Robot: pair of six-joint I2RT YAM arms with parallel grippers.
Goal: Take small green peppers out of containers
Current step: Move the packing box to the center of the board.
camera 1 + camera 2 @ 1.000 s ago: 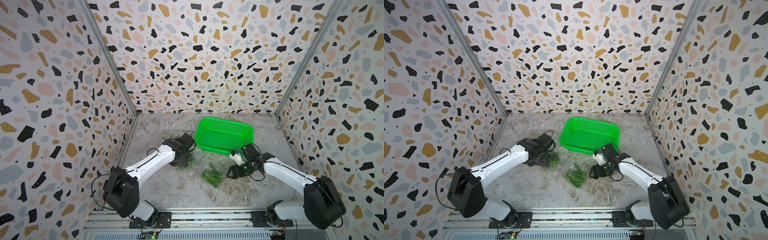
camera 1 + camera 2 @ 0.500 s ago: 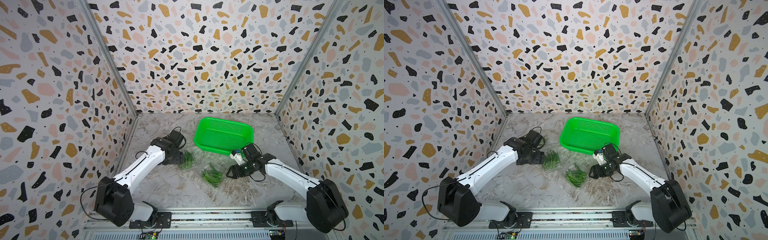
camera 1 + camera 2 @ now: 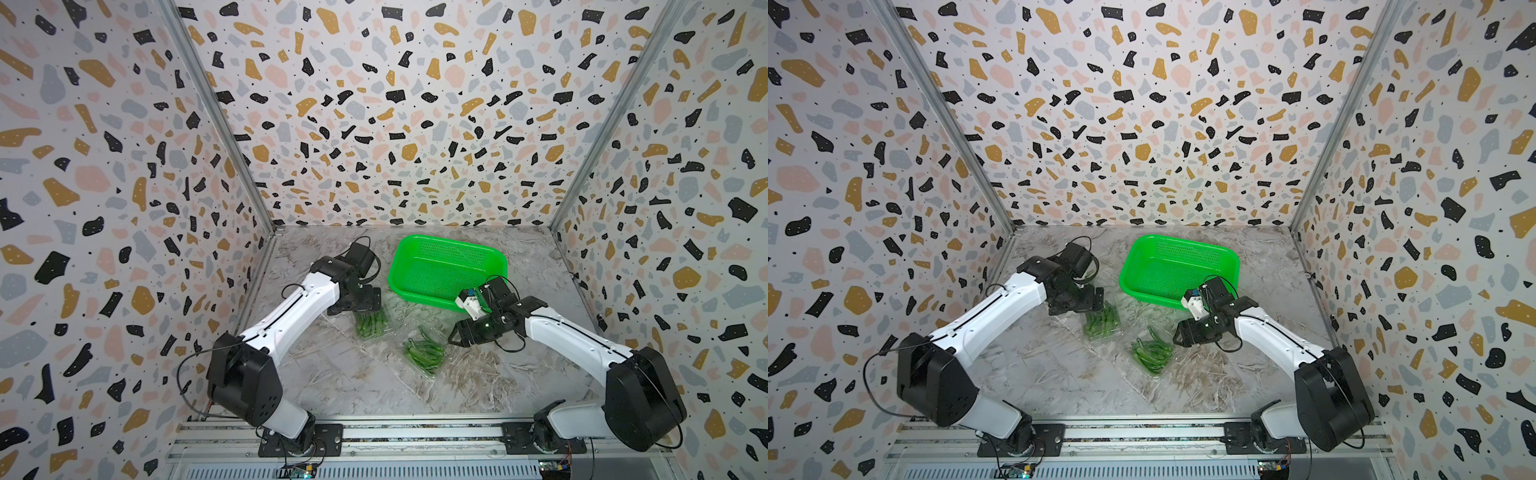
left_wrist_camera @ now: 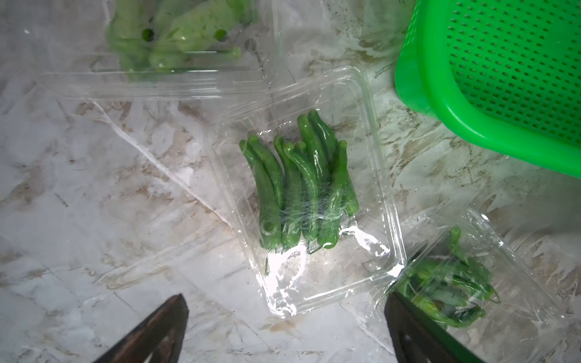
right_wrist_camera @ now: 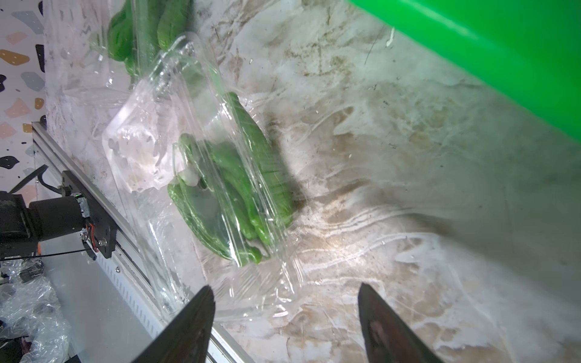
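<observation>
Left gripper (image 4: pixel 284 298) backs off toward ten o'clock, uncovering the clear plastic clamshell container (image 4: pixel 374 220) with slim green peppers (image 4: pixel 298 188) still inside; it and right gripper (image 5: pixel 285 286) gape empty.

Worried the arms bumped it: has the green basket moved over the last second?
No. The basket sits just as far from the back wall as before, in both top views.
</observation>
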